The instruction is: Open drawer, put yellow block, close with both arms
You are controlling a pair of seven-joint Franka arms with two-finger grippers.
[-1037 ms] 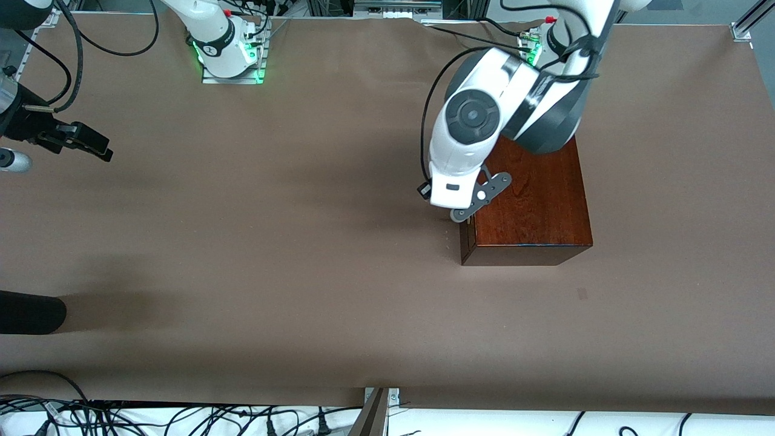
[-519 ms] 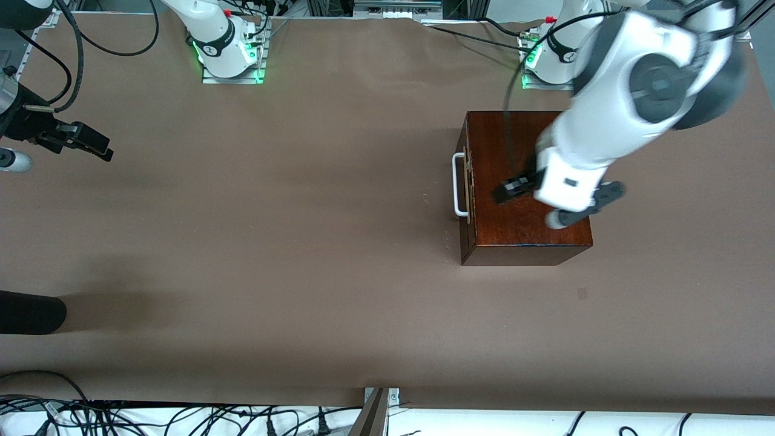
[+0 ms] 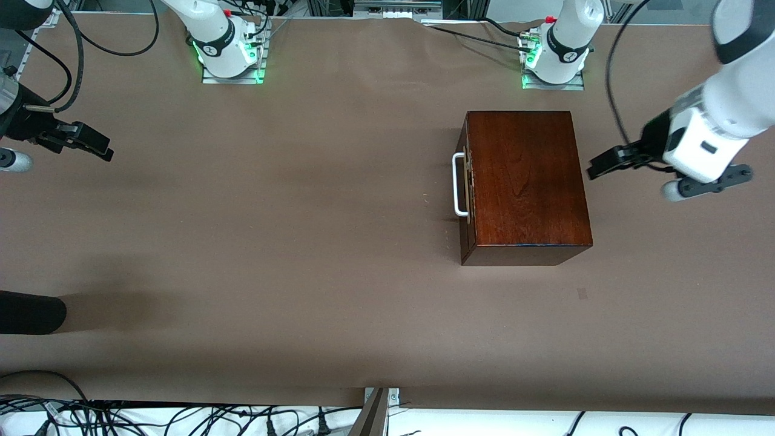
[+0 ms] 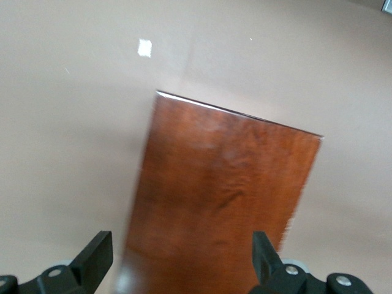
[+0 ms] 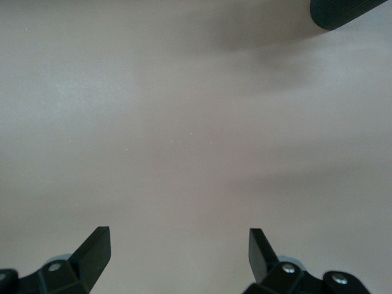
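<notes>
Left tool [image 3: 605,165]: you find it in the air over the bare worktop [image 3: 303,242], just beside the box at the left arm's end. Its fingers [image 4: 95,254] stand wide apart and hold nothing.
Left tool, wrist view: you see the glossy top of the box [image 4: 220,202] between the two spread fingers, with pale worktop around it.
Right tool [image 3: 91,145]: you find it at the right arm's end of the worktop, well apart from the box, waiting over bare surface. Its fingers [image 5: 92,248] stand wide apart and hold nothing.
Right tool, wrist view: you see only plain worktop under the tool, plus a dark rounded object [image 5: 346,12] at the edge of the picture.
Box [image 3: 524,181]: dark mahogany, resting flat on the worktop near the left arm's base [image 3: 554,57].
Drawer [image 3: 465,188]: shut flush with the box. Its front faces the right arm's end of the worktop.
Handle [image 3: 458,184]: white metal loop, standing off the drawer front; nothing touches it.
Yellow block: you cannot see it in any view.
Dark rounded object [image 3: 30,312]: lies at the worktop's edge at the right arm's end, nearer to the front camera than the right tool.
</notes>
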